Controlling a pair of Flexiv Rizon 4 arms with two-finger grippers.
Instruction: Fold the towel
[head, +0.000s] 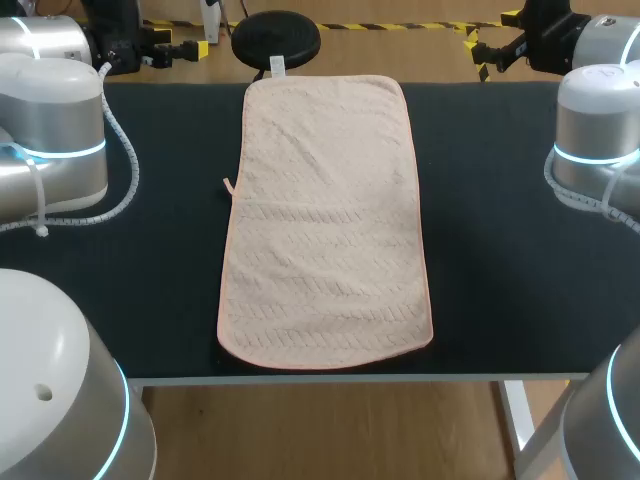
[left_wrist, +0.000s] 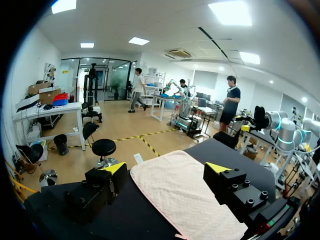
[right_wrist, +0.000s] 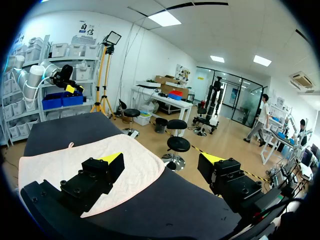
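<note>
- Towel (head: 325, 220), pale peach terry rectangle with an orange hem: lying flat and fully spread on the black tabletop (head: 520, 250), running lengthwise down the middle from the far edge almost to the near edge. Probably laid out smooth like this to keep both short ends easy to reach.
- Showing a small white tag (head: 277, 67) at the far short end, right at the tabletop's far edge, and a thin peach loop (head: 228, 185) sticking out of the long left side.
- Left gripper (left_wrist: 166, 169): hanging raised by the tabletop's far left corner, yellow-tipped fingers spread wide and holding nothing, looking across the towel's far end.
- Right gripper (right_wrist: 162, 160): hanging raised by the far right corner, fingers likewise parted and empty, facing the towel's far right corner.
- Judging by the unfolded cloth, folding not yet begun. Both arms seemingly waiting clear of the cloth, leaving it unobstructed.
- Next, likely calling for each gripper coming down on one corner of the same short end, pinching the hem and carrying it over to the opposite end.
- Risking a skewed fold if the two corners are lifting unevenly.
</note>
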